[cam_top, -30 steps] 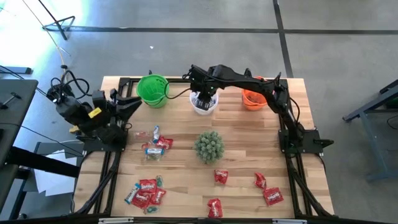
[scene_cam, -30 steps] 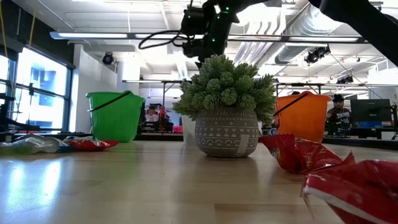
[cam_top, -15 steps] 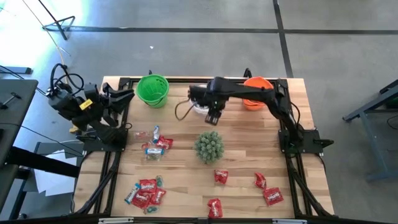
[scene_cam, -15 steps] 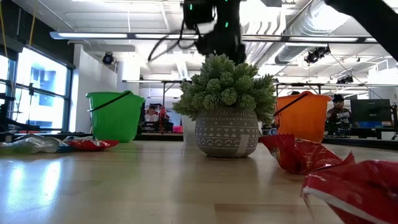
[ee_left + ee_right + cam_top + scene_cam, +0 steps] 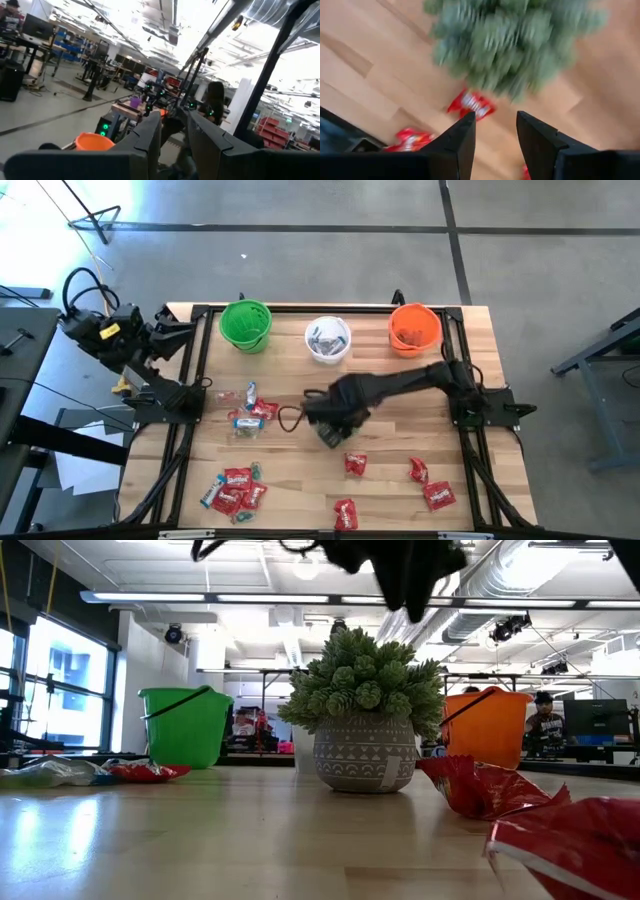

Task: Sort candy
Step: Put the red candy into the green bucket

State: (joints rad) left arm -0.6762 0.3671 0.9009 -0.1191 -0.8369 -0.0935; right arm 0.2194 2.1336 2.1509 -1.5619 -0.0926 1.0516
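Red candy lies near the table's near edge (image 5: 355, 464), (image 5: 438, 495), with a red pile at near left (image 5: 235, 490) and a mixed red and blue-white group (image 5: 250, 410) left of centre. Blue-white candy fills the white cup (image 5: 327, 340). My right gripper (image 5: 495, 135) is open and hangs above the spiky plant (image 5: 515, 40); a red candy (image 5: 471, 104) lies on the wood on the near side of the plant. In the high view the right gripper (image 5: 330, 428) covers the plant. My left gripper (image 5: 180, 332) is open, raised at the table's far left corner and pointing into the room (image 5: 174, 135).
A green cup (image 5: 245, 325) and an orange cup (image 5: 414, 328) flank the white cup along the far edge. The potted plant (image 5: 365, 690) stands mid-table under the right arm. Bare wood (image 5: 300, 480) lies between the candy groups. People show in the room behind.
My right gripper has swung from above the white cup toward the near edge and now hangs over the plant. My left arm has drawn back toward the table's far left corner and tipped upward. No candy has moved.
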